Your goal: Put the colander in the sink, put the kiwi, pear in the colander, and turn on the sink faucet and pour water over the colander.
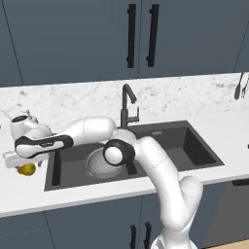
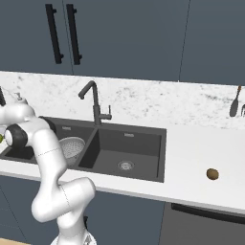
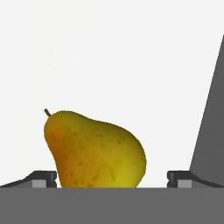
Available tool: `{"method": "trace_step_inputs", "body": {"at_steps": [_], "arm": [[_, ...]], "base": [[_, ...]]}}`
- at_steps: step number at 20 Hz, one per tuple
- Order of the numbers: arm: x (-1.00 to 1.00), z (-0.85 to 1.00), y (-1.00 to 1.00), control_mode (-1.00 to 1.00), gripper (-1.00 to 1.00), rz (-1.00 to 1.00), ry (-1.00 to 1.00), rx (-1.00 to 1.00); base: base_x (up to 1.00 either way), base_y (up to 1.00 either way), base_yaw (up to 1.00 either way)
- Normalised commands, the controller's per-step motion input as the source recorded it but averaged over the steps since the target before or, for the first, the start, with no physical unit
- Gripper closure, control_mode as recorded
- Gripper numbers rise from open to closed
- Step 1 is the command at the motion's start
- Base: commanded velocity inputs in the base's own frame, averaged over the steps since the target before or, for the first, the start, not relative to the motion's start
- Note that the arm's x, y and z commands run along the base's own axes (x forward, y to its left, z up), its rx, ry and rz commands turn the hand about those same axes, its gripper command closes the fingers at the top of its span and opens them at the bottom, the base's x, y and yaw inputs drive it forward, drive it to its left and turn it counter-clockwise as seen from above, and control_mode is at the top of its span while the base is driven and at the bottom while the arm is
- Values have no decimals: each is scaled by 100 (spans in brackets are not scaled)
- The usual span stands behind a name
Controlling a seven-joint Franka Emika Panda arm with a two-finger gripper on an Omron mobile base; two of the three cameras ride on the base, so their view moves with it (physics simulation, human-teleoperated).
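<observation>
The yellow pear (image 3: 94,151) lies on the white counter left of the sink (image 1: 146,181), close up in the hand view between my two fingertips (image 3: 43,178). My gripper (image 3: 111,178) is open, one finger on each side of the pear, not closed on it. From the left base view my gripper (image 1: 17,160) hangs just above the pear (image 1: 27,168). The silvery colander (image 1: 99,164) sits in the sink's left basin, partly behind my arm. On the counter far to the right lies the brown kiwi (image 2: 212,173). The dark faucet (image 1: 127,104) stands behind the sink, with no water running.
Dark utensils (image 2: 234,103) hang on the marble backsplash at the far right. Dark cabinets with black handles (image 1: 131,36) are above the counter. The sink's dark edge (image 3: 212,131) rises at the right of the hand view.
</observation>
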Motion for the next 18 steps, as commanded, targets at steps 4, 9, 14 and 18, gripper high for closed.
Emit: {"method": "trace_step_inputs", "body": {"at_steps": [4,9,14,18], "arm": [[0,-42,10,-100,-100,10,10,2],[10,-39,6,-100,-100,9,6,2],[10,-33,7,-100,100,9,3,0],[-4,-13,6,-100,100,7,0,0]], "base": [[0,0,0],[0,0,0],[0,0,0],[0,0,0]]}}
